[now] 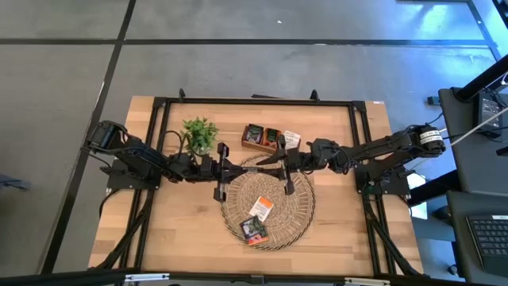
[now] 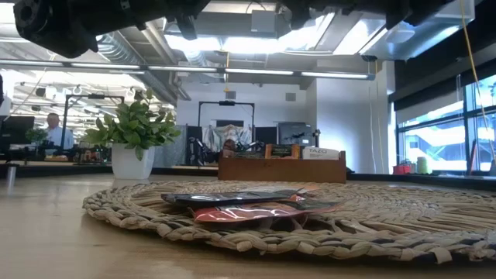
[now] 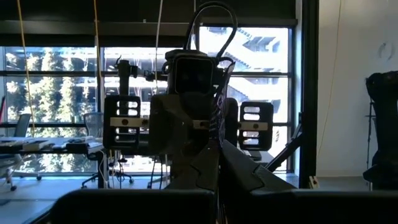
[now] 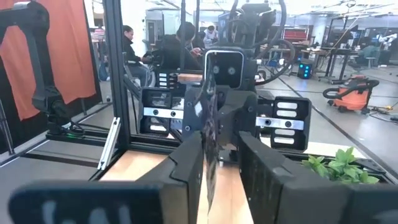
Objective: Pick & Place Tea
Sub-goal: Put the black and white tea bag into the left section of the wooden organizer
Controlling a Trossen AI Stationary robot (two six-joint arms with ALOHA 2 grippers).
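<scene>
Two grippers meet nose to nose above the far part of the round woven tray (image 1: pixel 274 226), the left gripper (image 1: pixel 230 168) reaching in from its side and the right gripper (image 1: pixel 274 159) from the opposite side. Between them hangs a thin dark tea sachet (image 4: pixel 207 127), held edge-on: the right wrist view shows it between the right gripper's still-parted fingers (image 4: pixel 186 165), with the left gripper's head just behind it, and the left wrist view shows the same sachet running down into the narrow gap of the left gripper's own fingers, so only the left appears closed on it. Two more sachets lie on the near part of the tray, an orange-and-white one (image 1: pixel 261 208) and a dark one (image 1: pixel 254 230) touching it. Beyond the tray stands a wooden box (image 1: pixel 262 137) holding further sachets, with a small potted plant (image 1: pixel 199 133) well to its side.
</scene>
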